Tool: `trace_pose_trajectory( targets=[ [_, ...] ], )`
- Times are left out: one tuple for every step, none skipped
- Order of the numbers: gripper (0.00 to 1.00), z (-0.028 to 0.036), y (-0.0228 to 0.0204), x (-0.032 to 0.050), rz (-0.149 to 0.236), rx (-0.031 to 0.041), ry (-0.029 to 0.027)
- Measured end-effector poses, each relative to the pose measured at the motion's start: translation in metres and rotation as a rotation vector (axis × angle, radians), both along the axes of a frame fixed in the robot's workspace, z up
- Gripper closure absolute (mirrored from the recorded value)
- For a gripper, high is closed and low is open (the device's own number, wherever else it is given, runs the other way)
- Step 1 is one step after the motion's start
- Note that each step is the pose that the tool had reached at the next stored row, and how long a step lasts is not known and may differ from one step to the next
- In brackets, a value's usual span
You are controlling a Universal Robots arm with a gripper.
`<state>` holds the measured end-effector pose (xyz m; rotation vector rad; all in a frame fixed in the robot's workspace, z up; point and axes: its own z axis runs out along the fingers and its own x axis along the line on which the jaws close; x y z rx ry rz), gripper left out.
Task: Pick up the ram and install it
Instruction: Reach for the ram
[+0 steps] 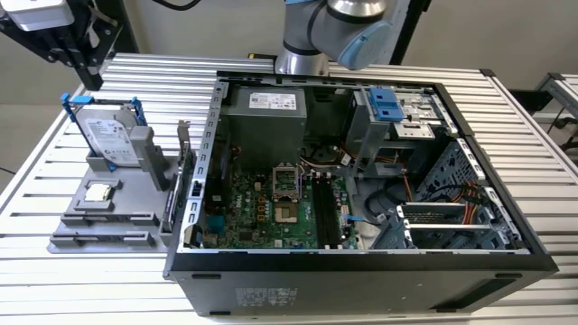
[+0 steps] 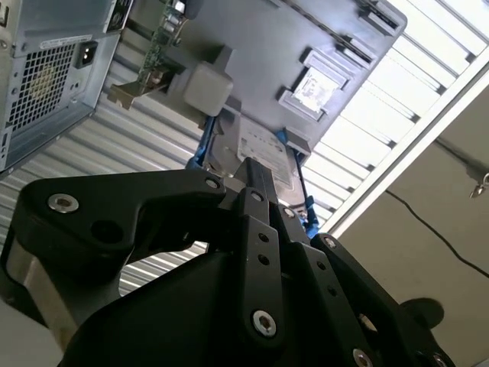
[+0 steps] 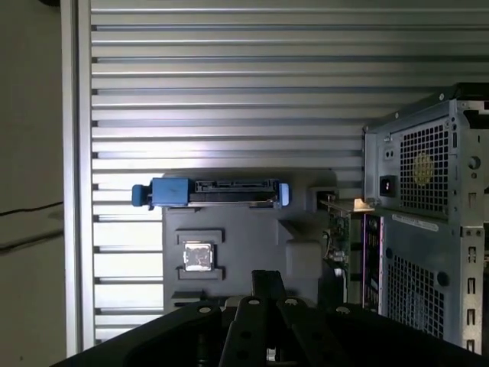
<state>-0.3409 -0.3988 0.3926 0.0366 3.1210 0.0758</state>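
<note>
The ram is hidden from me in these views. My gripper (image 1: 88,74) hangs high at the exterior view's left, above the grey parts holder (image 1: 99,227); its black fingers (image 3: 267,284) stand together, shut on nothing. In both wrist views it looks down on that holder (image 3: 244,237), well above it. The open computer case (image 1: 361,271) lies to the exterior view's right of the holder. Inside are the green motherboard (image 1: 257,203) and its long black slots (image 1: 323,206), which stand bare.
On the holder stand a hard drive in a blue bracket (image 1: 113,139), a small square processor chip (image 1: 97,194) and a green expansion card on edge (image 3: 336,237). The arm's base (image 1: 302,61) rises behind the case. A ribbed metal table (image 1: 505,128) surrounds everything.
</note>
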Motion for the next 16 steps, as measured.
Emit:
trace_pose_trajectory(
  targets=[
    [1.00,0.0000,0.0000,-0.0007,0.001,0.0000,0.0000],
    [1.00,0.0000,0.0000,-0.0015,0.001,0.0000,-0.0001],
    [1.00,0.0000,0.0000,-0.0022,0.002,0.0000,0.0000],
    [1.00,0.0000,0.0000,-0.0029,0.002,0.0000,0.0000],
    [1.00,0.0000,0.0000,-0.0036,0.003,0.0000,0.0000],
    [1.00,0.0000,0.0000,-0.0038,0.004,0.0000,-0.0001],
    [1.00,0.0000,0.0000,-0.0038,0.004,0.0000,0.0000],
    [1.00,0.0000,0.0000,-0.0038,0.004,0.0000,-0.0001],
    [1.00,0.0000,0.0000,-0.0038,0.004,0.0000,0.0000],
    [1.00,0.0000,0.0000,-0.0038,0.004,0.0000,0.0000],
    [1.00,0.0000,0.0000,-0.0039,0.004,0.0000,0.0000],
    [1.00,0.0000,-0.0002,-0.0040,0.004,-0.0001,0.0001],
    [1.00,0.0000,-0.0005,-0.0040,0.004,-0.0001,0.0001],
    [1.00,0.0000,-0.0010,-0.0039,0.004,0.0000,0.0001],
    [1.00,0.0000,-0.0015,-0.0039,0.004,0.0001,0.0000],
    [1.00,0.0000,-0.0024,-0.0039,0.004,0.0000,0.0000]
  ],
)
